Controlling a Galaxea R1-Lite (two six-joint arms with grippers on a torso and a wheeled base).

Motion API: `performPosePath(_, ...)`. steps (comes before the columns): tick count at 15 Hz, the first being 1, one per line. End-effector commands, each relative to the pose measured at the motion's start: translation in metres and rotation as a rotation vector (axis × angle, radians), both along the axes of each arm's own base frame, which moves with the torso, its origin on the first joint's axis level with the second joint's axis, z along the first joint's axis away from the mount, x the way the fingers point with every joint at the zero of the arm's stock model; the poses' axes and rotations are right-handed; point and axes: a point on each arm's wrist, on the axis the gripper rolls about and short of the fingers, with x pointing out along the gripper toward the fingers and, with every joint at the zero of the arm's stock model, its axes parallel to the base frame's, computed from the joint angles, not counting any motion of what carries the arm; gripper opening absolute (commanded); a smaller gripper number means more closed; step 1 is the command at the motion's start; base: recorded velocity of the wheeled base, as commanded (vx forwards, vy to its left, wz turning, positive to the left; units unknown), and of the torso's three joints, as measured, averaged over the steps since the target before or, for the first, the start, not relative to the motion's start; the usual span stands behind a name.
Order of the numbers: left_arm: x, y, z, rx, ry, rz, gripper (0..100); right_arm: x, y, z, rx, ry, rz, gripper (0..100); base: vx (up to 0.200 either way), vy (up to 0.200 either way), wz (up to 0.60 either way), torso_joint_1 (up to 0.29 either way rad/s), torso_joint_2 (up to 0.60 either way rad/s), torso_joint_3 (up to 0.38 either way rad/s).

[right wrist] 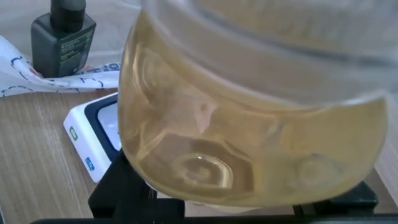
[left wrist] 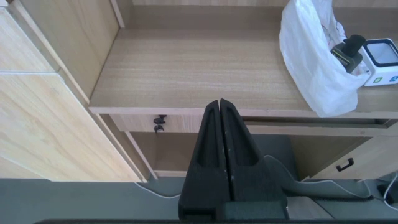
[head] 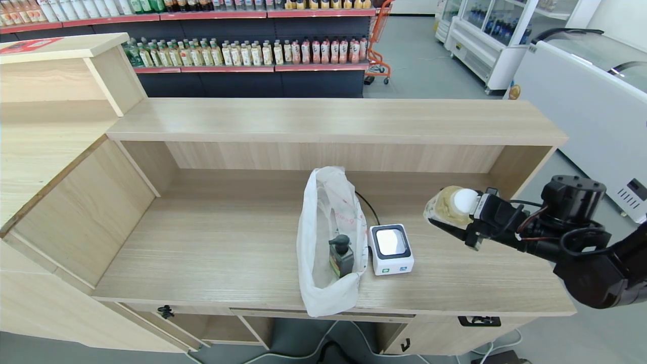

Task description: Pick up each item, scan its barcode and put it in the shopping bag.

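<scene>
Right gripper (head: 457,218) pinching white-capped bottle of yellowish liquid (head: 446,206) in air, scanner (head: 390,248) lower down beyond its fingertips, shopping bag (head: 323,288) past that; bring the barcode face-down over the scanner window, keep steady; left gripper (left wrist: 219,124) pressed together.

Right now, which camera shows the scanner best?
The head view: the whole scanner sits unblocked beside the bag. The left wrist view cuts part of it off behind the bag; in the right wrist view the held bottle hides most of it.
</scene>
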Motion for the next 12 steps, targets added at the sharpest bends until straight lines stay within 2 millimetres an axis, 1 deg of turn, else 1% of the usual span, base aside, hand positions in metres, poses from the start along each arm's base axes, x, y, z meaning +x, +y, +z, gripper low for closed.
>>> performPosePath(1, 0.000, 0.000, 0.000, 0.000, 0.002, 0.000, 0, 0.010, 0.004, -0.021, -0.002, 0.025, 0.021, 0, 0.000, 0.000, 0.00, 0.000, 0.00, 0.000)
performPosePath(5, 0.000, 0.000, 0.000, 0.000, 0.001, 0.000, 0, 0.014, 0.006, -0.035, -0.004, 0.022, 0.031, 0, 0.000, 0.000, 0.00, 0.000, 0.00, 0.000)
performPosePath(12, 0.000, 0.000, 0.000, 0.000, 0.001, 0.000, 0, 0.026, 0.009, -0.050, -0.007, 0.041, 0.035, 0, 0.000, 0.000, 0.00, 0.000, 0.00, 0.000)
